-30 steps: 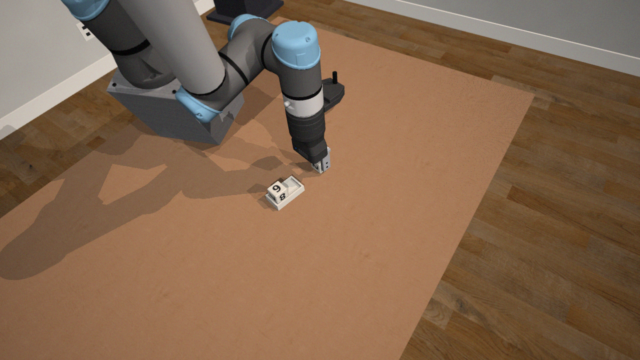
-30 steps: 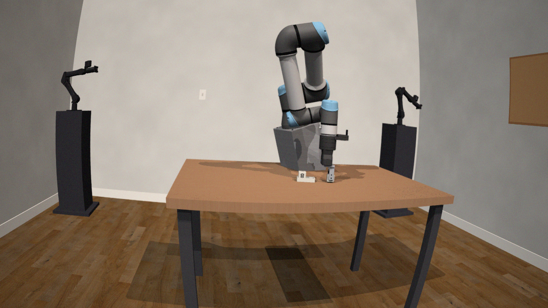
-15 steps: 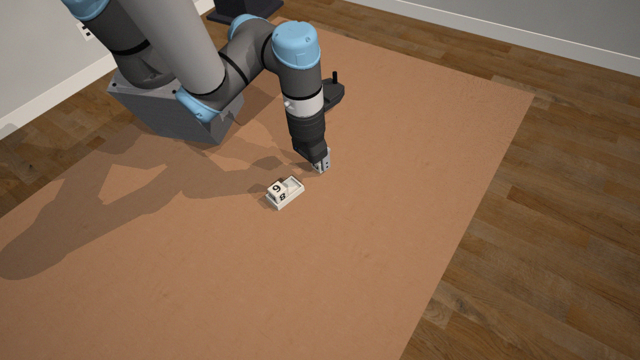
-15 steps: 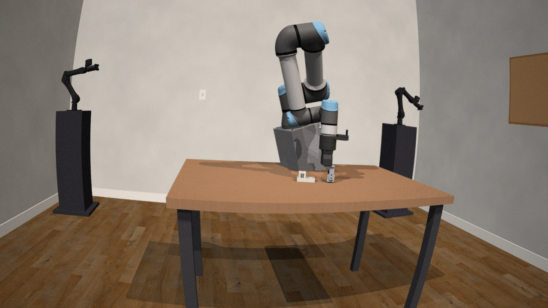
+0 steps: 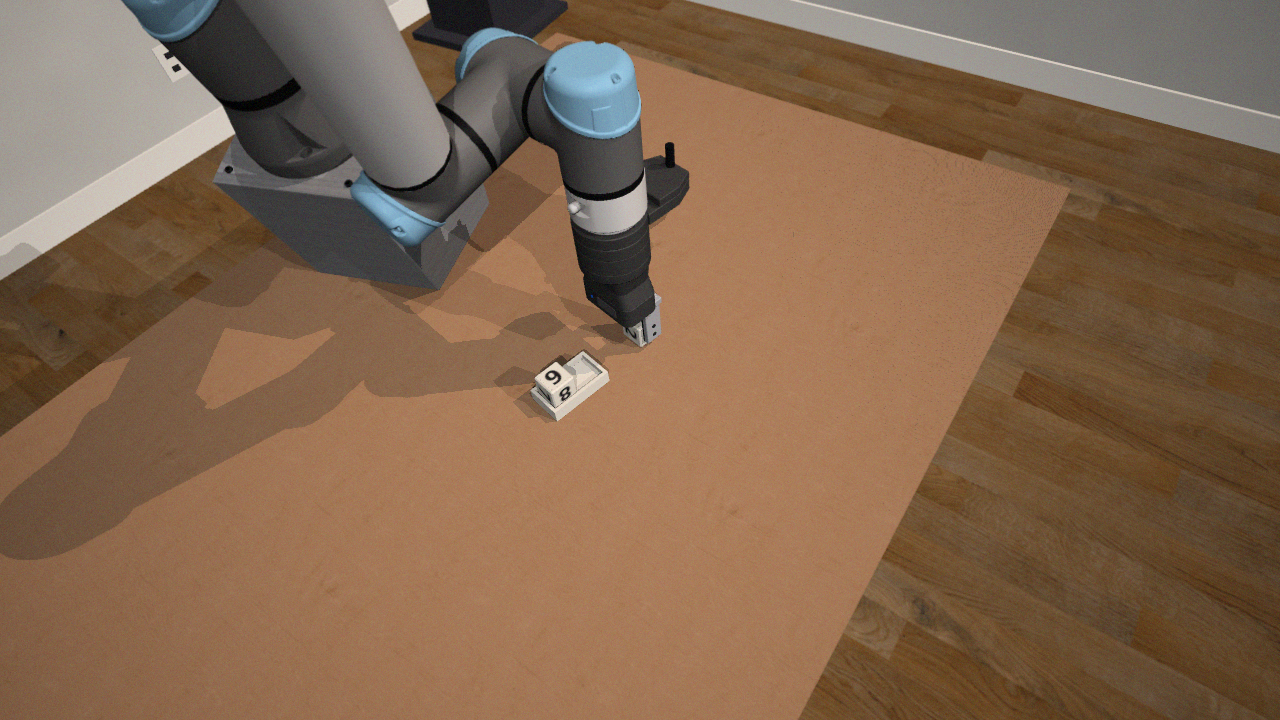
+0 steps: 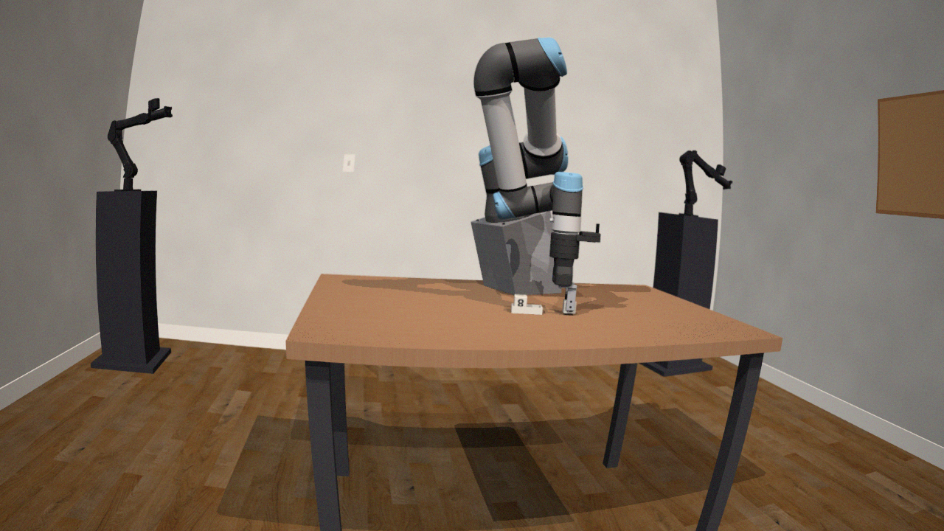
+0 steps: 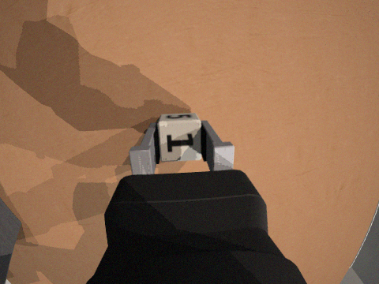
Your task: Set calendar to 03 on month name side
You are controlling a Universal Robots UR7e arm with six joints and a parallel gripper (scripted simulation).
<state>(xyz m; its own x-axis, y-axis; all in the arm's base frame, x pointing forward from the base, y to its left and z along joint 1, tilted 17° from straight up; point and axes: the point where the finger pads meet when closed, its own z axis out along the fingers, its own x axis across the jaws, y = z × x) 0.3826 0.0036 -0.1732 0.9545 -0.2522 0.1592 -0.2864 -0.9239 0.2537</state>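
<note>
Lower centre of the wrist view: black gripper (image 7: 181,157) body, two grey fingers partly spread and clamped on the sides of a white cube (image 7: 179,139); near face marked with a "1" lying on its side. Cube low over the brown table (image 5: 626,537), contact with it not discernible.

Middle of the top view: same held cube (image 5: 637,333) just up and right of the white tray (image 5: 590,386), apart from it. In the tray's left half, a second cube (image 5: 554,383), flat on the floor, "9" on top, "8" on the side face; right half of the tray bare.

Upper left: arm's grey pedestal (image 5: 259,192) on the table's far edge.
</note>
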